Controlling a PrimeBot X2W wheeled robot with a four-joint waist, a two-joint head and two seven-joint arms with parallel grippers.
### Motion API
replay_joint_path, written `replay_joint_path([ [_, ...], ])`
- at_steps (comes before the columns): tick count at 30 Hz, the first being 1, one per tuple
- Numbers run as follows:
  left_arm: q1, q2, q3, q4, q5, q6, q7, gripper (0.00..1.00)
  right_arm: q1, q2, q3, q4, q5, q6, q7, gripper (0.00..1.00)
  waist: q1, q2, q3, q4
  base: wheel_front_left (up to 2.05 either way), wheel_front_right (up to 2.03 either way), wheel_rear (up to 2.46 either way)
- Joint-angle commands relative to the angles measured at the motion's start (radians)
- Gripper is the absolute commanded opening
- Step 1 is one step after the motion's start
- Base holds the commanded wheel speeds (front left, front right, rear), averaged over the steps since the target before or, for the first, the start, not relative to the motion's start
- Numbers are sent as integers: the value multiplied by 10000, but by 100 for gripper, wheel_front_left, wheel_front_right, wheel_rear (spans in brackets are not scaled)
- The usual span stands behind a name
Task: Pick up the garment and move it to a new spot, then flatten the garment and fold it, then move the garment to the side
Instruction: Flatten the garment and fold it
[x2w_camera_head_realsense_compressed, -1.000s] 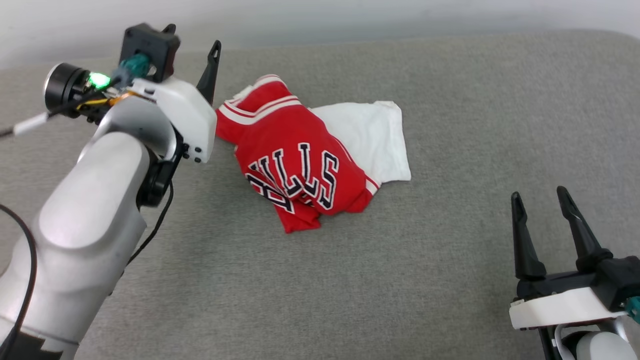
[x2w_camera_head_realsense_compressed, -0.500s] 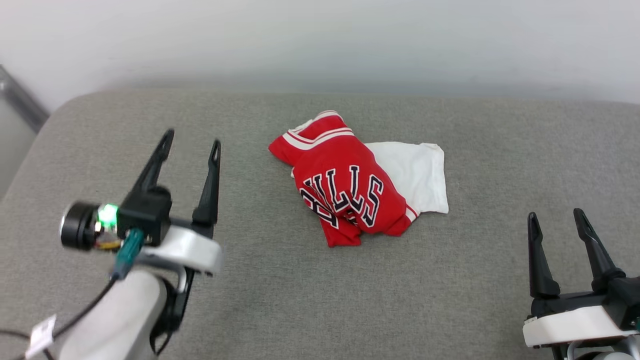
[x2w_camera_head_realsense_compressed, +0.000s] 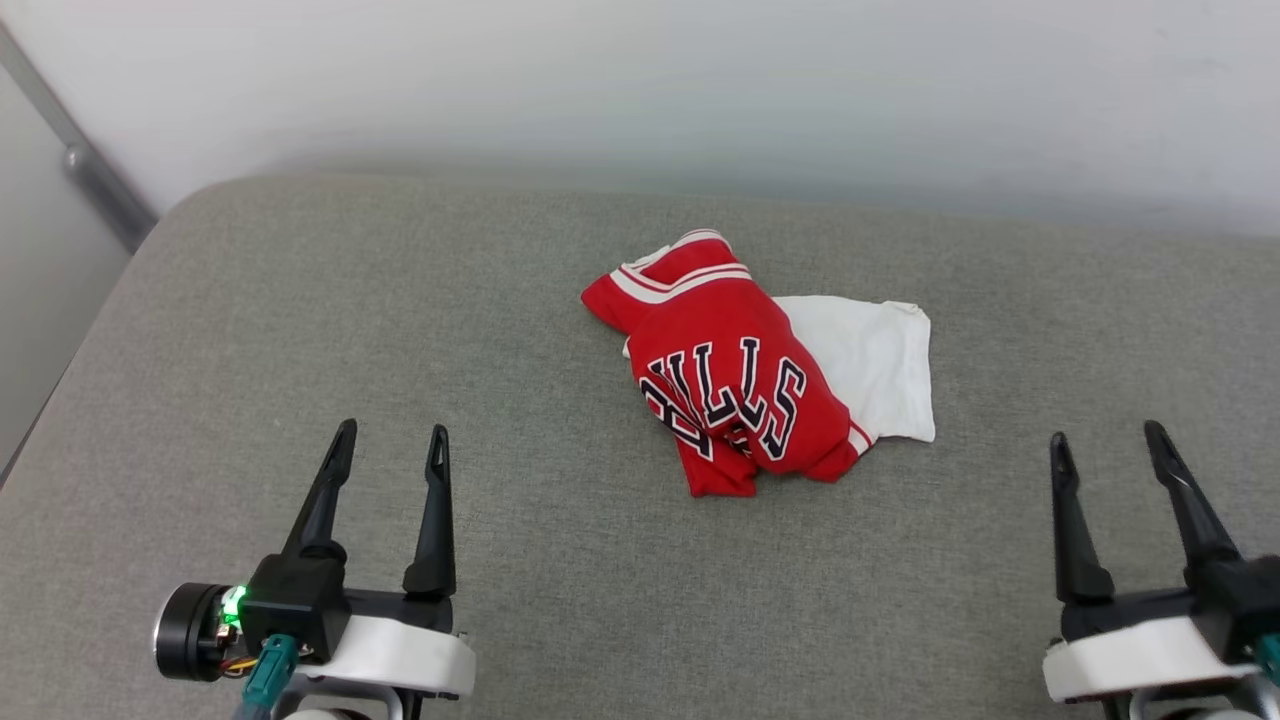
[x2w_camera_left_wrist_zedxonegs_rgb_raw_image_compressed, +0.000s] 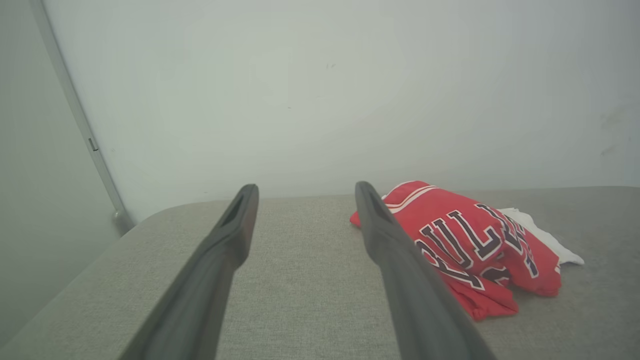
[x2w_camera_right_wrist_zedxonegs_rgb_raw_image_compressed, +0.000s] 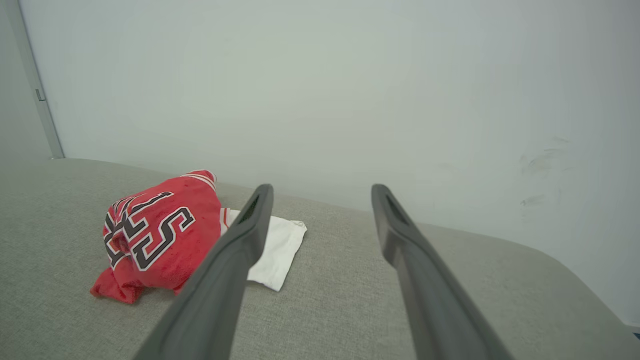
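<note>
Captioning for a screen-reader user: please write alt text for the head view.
A crumpled red garment with black lettering and white cloth beneath it lies on a grey padded surface before a pale wall. The left tool and right tool stand open at the lower corners, apart from it.

Soft cloth on a rough weave, hard plastic up close.
The shirt (x2w_camera_head_realsense_compressed: 740, 380), lying beyond and between the two pairs of fingers (x2w_camera_head_realsense_compressed: 432, 520), is matt cloth, red with flat, unshiny lettering and plain white cloth beneath it. The grey cushion (x2w_camera_head_realsense_compressed: 400, 330) under it is a coarse, matt woven fabric. The left gripper (x2w_camera_head_realsense_compressed: 392, 430) and right gripper (x2w_camera_head_realsense_compressed: 1104, 432) have fingers of what looks like dark matt plastic. The white casing (x2w_camera_head_realsense_compressed: 400, 655) behind them is smooth and faintly glossy. The wall (x2w_camera_head_realsense_compressed: 640, 90) past the fingertips is smooth and matt.
</note>
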Motion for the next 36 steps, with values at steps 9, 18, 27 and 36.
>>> replay_joint_path([
  [9,-281,-832,484,157,671,-714,-24,100,-2242,-2414,1699,10,1473,-7,5230,100,1,-1,1163,574,0,0,0],
  [18,-650,-1501,608,455,1290,-1303,-25,100,-4867,-4549,3396,439,3801,-7,11038,100,1,-1,2039,1312,0,0,0],
  [27,-1033,-2325,782,586,1693,-1858,-25,100,-6507,-4997,4058,1706,4761,-7,13758,100,1,-1,2893,2281,0,0,0],
  [36,-786,-2817,1200,725,1861,-2209,-25,100,-6102,-4981,4461,3199,4929,-5,13704,45,1,-1,3089,2749,0,0,0],
])
